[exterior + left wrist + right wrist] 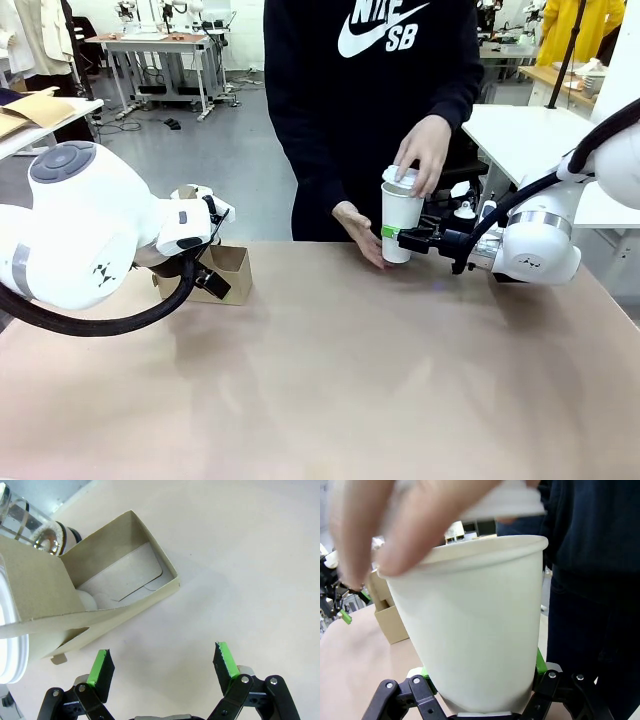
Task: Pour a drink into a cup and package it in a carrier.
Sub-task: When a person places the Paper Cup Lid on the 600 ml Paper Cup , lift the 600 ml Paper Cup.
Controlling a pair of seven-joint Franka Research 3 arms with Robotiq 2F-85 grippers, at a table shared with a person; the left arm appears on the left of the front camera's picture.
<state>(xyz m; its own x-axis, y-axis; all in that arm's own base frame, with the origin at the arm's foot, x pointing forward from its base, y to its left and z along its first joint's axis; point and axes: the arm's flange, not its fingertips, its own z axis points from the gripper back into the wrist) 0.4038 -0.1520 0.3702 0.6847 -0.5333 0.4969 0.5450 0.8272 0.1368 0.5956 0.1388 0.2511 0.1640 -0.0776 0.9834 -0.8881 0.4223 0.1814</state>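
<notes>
The left arm (70, 225) bulked closest, at 9 o'clock on the table (320, 400). Its left gripper (162, 655) hung released, green pads (226, 659) spread wide over bare tabletop. The carrier (120, 545) lay just off them at 10 o'clock. It was a low brown cardboard box with an upright panel, and a white lidded cup (7, 630) stood at its edge.

At 1 o'clock above the table was the cup (401, 225), tall, plain white paper, tapered, with a rolled rim. The right gripper (412, 240) was clenched around its lower part. One hand (425, 150) of the person held a white lid-like piece (400, 178) over the rim, and the other hand (360, 232) rested against the cup's side. Its inside was hidden.
</notes>
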